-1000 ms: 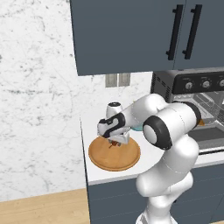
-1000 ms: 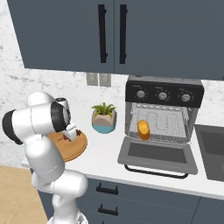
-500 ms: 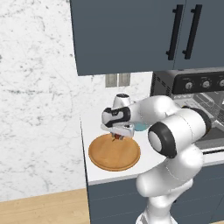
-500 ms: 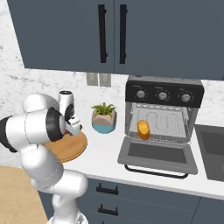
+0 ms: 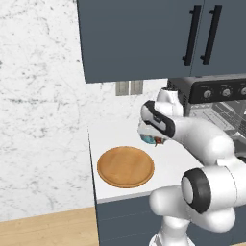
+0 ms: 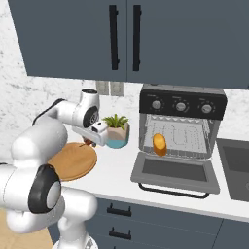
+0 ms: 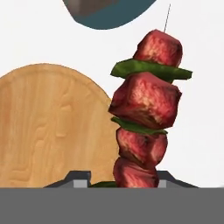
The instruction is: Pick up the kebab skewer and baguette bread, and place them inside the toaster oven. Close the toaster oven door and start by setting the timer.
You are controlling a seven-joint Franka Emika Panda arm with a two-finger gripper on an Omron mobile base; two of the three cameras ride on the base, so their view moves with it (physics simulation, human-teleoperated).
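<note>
1. Since the earlier frames, the gripper point(image 6: 92, 138) has been lifted off the round wooden board point(image 5: 126, 166) and swung toward the toaster oven point(image 6: 181, 129); the board is now left bare.
2. The kebab skewer point(image 7: 145, 111) is seen pinched between the two fingertips in the hand view, its lowest meat chunk seated between them and the stick pointing away from the hand. The jaws are drawn in close on it.
3. In the right base view the skewer is carried above the counter, between the board and a small potted plant point(image 6: 116, 129), well apart from the oven.
4. The baguette bread point(image 6: 159, 144) is already set on the wire rack inside the oven, toward its left side.
5. The toaster oven door point(image 6: 172, 171) is lowered fully open, so the cavity is judged reachable.
6. The pick-up of the skewer is judged complete; transport is under way. Placement, door closing and the timer knob point(image 6: 206, 108) are not yet done.
</note>
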